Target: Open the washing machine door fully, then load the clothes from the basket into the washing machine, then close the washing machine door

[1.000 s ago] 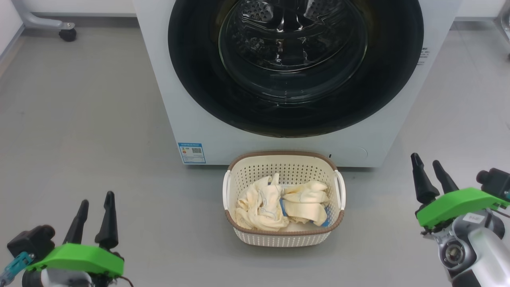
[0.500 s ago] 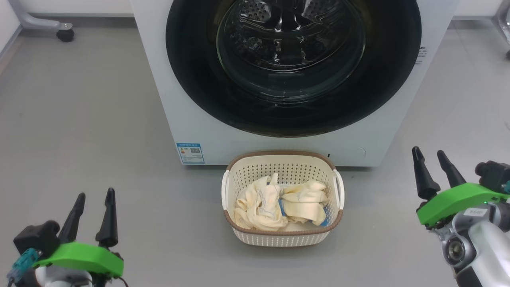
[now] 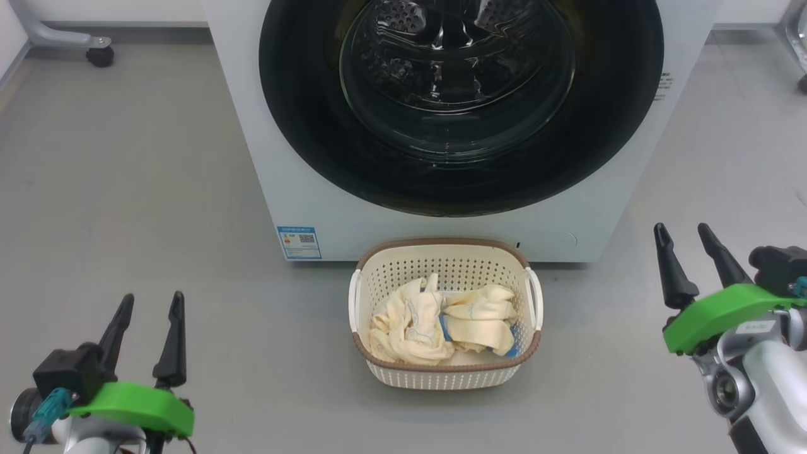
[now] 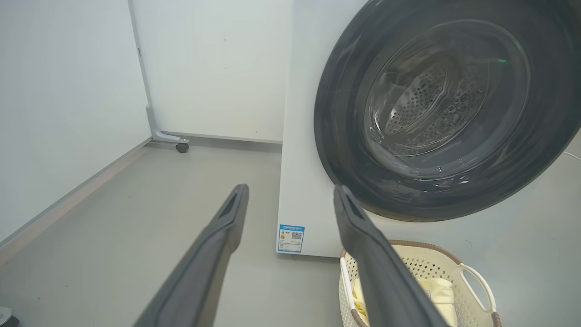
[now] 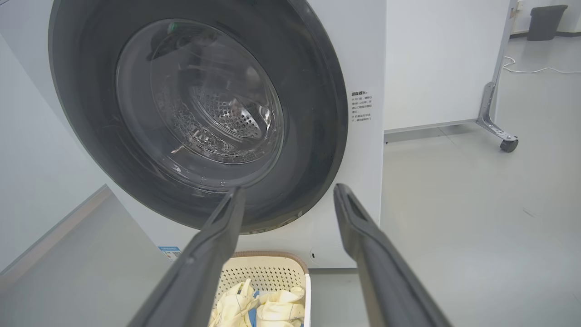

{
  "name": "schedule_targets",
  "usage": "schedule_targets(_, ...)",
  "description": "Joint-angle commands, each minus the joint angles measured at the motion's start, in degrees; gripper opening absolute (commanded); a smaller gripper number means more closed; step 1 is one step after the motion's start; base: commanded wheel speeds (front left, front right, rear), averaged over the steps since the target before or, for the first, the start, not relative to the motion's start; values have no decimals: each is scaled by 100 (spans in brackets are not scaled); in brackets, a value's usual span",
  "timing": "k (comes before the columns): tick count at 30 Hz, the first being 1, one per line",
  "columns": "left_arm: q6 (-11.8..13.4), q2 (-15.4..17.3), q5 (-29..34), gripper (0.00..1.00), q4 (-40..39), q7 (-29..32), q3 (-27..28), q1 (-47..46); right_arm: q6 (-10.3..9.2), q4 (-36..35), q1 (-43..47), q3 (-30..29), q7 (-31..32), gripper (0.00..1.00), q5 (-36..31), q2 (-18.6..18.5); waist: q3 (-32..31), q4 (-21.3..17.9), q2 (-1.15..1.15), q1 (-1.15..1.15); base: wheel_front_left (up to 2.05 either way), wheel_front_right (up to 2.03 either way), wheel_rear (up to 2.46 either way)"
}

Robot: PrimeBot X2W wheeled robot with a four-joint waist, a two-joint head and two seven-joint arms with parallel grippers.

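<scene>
Washing machine door (image 3: 302,126) sitting shut on washing machine (image 3: 296,202) front. Basket (image 3: 444,243) standing on floor (image 3: 126,189) just before machine, clothes (image 3: 435,321) lying heaped inside. Left tool (image 3: 154,295) hovering at left, fingers spread wide, gripping nothing. Right tool (image 3: 681,226) hovering at right, likewise gaping, empty, both well apart from basket.

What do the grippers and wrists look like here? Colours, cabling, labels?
Both the left gripper and right gripper have two long, tapered black fingers on a bright green housing, a black module beside it, and silver wrists. Left carries a teal connector; right bears a small white label.
</scene>
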Motion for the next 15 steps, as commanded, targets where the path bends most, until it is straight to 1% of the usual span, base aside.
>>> schedule_targets(1, -1, 234, 137, 100, -108, -114, 204, -355, 10, -113, -265, 77, -119, 100, -192, -182, 3, -9, 0, 0, 0, 0, 0)
schedule_targets(3, -1, 248, 150, 100, -63, -146, 208, -369, 10, -105, -252, 58, -151, 100, -285, -193, 3, -18, 0, 0, 0, 0, 0)
schedule_targets(15, -1, 312, 8, 100, 3, -146, 226, -407, 10, -166, -124, -124, -151, 100, -331, -120, 30, -28, 0, 0, 0, 0, 0)
